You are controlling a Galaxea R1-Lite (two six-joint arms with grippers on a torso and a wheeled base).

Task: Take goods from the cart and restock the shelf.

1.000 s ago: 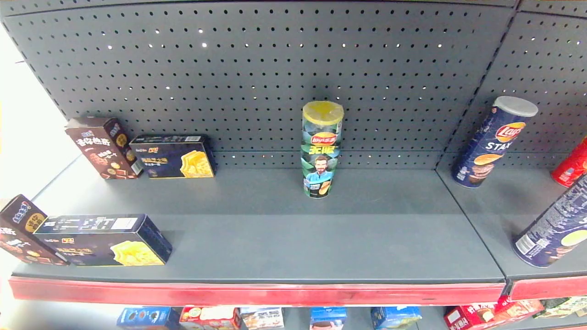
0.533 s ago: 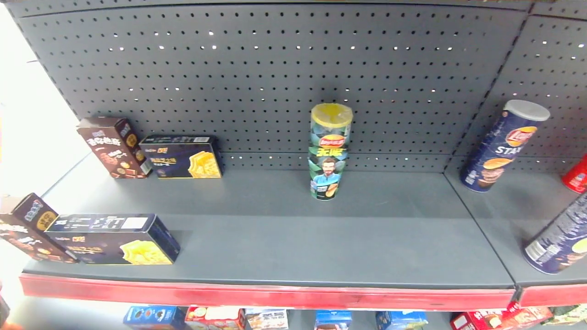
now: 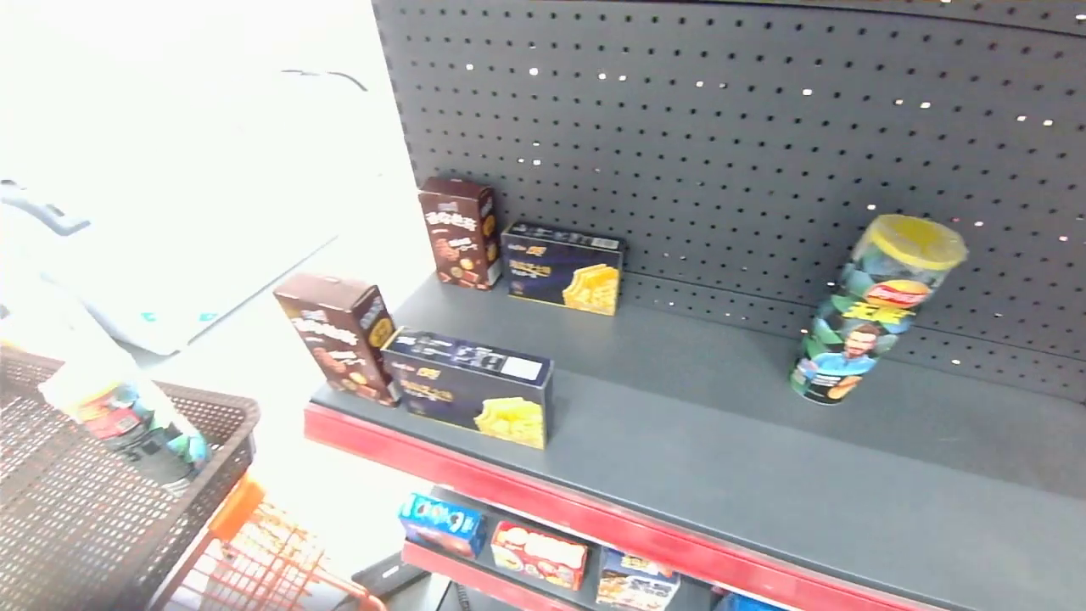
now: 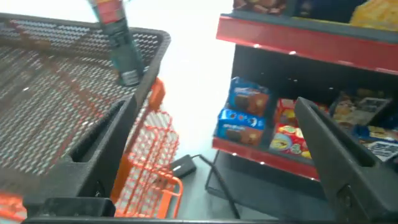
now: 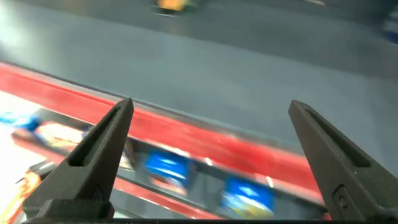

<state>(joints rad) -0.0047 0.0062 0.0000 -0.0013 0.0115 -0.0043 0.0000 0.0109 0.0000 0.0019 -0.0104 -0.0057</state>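
My left end effector hangs with its fingers spread wide and nothing between them, just beside the cart basket. A chip can sits inside that dark mesh basket, near its rim. My right end effector is also apart and empty, in front of the red front edge of the shelf. On the shelf, a yellow-lidded chip can stands at the pegboard back. Two brown boxes and two dark blue boxes sit in pairs toward the cart end.

Dark wedge-shaped end effector fingers
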